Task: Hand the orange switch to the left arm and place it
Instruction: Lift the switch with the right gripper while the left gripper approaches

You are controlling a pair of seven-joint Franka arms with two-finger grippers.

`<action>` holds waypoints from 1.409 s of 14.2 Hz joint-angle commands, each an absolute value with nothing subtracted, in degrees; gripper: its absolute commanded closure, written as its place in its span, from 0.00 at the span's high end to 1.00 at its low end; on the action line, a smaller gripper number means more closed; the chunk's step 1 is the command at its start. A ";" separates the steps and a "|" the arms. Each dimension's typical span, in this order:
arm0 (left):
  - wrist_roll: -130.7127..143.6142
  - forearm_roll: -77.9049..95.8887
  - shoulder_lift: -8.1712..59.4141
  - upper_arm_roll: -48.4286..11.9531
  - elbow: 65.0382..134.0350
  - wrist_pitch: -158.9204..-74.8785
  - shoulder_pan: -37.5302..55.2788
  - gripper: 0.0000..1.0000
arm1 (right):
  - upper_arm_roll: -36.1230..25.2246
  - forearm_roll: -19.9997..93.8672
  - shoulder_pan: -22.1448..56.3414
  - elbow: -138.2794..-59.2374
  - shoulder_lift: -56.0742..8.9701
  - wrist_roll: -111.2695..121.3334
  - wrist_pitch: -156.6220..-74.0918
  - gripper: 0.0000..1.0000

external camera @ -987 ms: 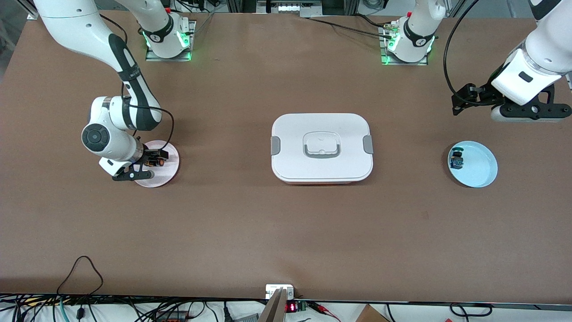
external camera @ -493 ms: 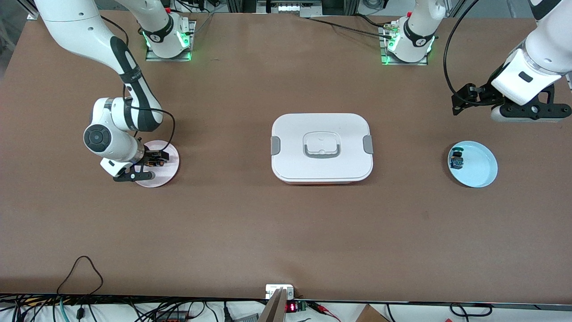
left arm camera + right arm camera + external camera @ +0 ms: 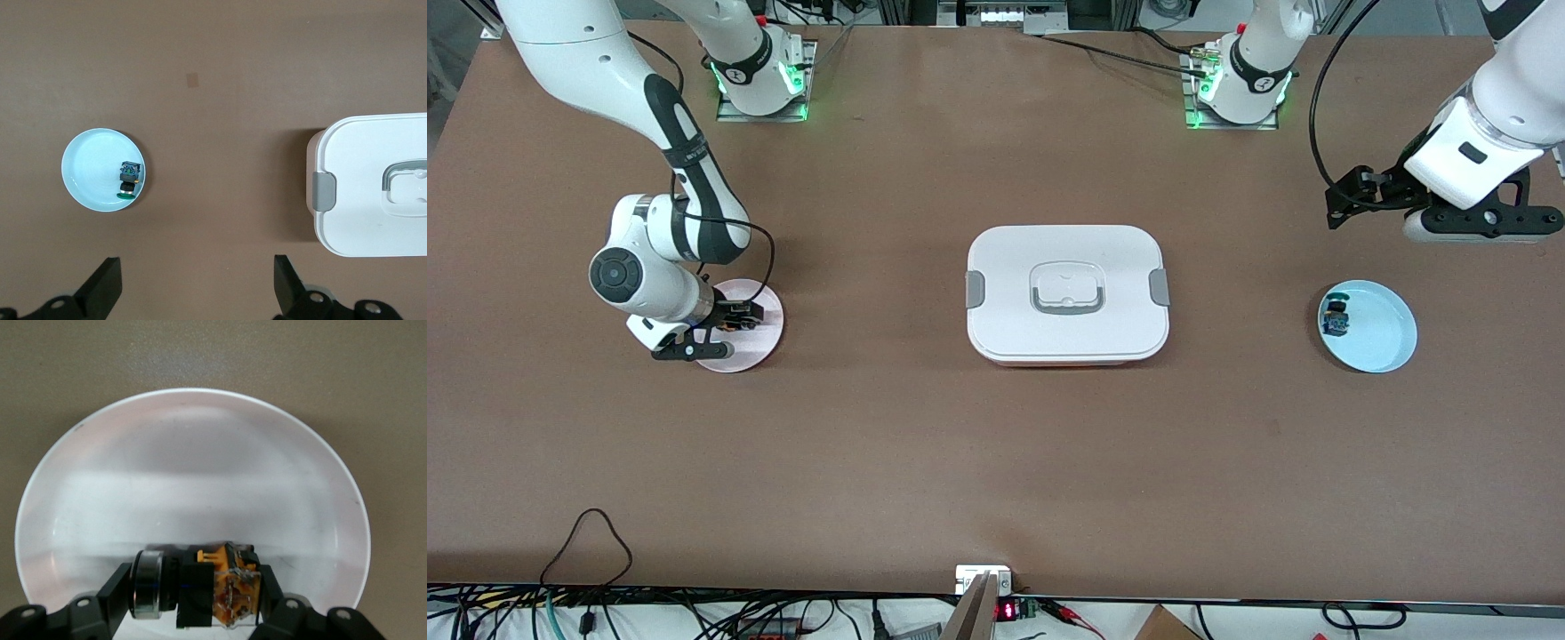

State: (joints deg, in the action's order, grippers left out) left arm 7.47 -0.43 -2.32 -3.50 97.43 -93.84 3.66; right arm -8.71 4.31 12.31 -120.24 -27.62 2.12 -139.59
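The orange switch (image 3: 220,590) lies on its side on a pink plate (image 3: 193,473) at the right arm's end of the table. My right gripper (image 3: 193,587) is down on that plate, one finger against the switch's metal-ringed button end, the other against its orange base. In the front view the right gripper (image 3: 734,318) hides most of the switch (image 3: 734,324). The white box (image 3: 1067,293) sits lidded at the table's middle. My left gripper (image 3: 198,293) hangs open and empty over bare table at the left arm's end, waiting; the front view shows the left gripper (image 3: 1344,197) there.
A light blue plate (image 3: 1383,333) at the left arm's end holds a blue-green switch (image 3: 1336,316). In the left wrist view the blue plate (image 3: 90,167), that blue-green switch (image 3: 129,179) and the box's end with its grey clip (image 3: 323,191) show. Brown tabletop (image 3: 996,462) surrounds the box.
The right gripper's fingers have closed in onto the orange switch on the pink plate, and its wrist has shifted slightly. The left arm has not moved.
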 commanded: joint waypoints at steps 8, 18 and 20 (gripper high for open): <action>7.73 -0.09 -1.67 -3.43 95.89 -92.64 3.87 1.00 | -8.17 5.19 12.83 -117.70 -21.72 7.91 -135.19 0.16; 8.00 0.09 -1.49 -3.25 95.80 -88.69 3.78 1.00 | -7.65 5.27 16.95 -101.70 -16.70 10.46 -117.07 0.16; 8.00 0.09 -1.49 -3.25 95.80 -88.33 3.78 1.00 | -5.64 5.45 17.93 -100.38 -15.21 11.24 -117.07 0.16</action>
State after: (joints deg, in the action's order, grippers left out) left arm 7.48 -0.43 -2.30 -3.43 97.43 -89.87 3.65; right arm -6.94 4.41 17.02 -101.98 -16.52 9.51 -118.57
